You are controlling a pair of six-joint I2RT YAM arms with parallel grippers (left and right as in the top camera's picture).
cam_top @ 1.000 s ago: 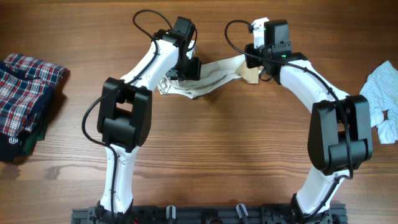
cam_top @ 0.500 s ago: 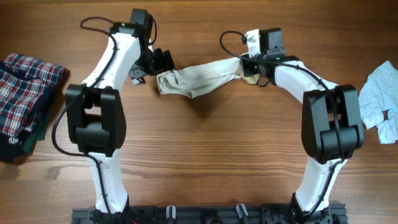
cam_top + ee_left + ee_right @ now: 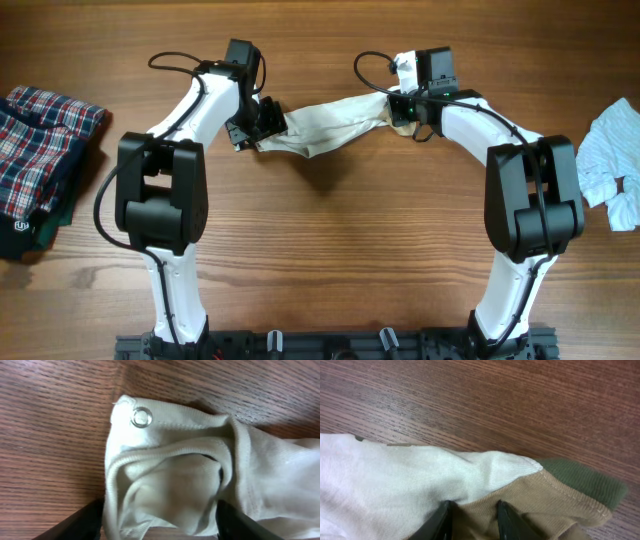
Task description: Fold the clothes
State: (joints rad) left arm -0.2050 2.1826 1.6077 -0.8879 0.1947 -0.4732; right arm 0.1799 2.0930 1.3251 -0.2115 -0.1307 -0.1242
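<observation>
Overhead: left end effector (image 3: 265, 120), jaws apart, back at the loose corner of the shirt (image 3: 330, 122), likely to regrasp; right end effector (image 3: 404, 108) rests part open at its tan end.

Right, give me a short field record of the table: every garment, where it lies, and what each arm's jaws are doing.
shirt: cream with a tan end, stretched between the two arms, upper middle of the table
left jaws: wide apart, either side of the shirt corner with the metal snap; grip unclear
right jaws: part open over the shirt's tan end
plaid clothes: piled at the left edge
striped blue garment: crumpled at the right edge
</observation>
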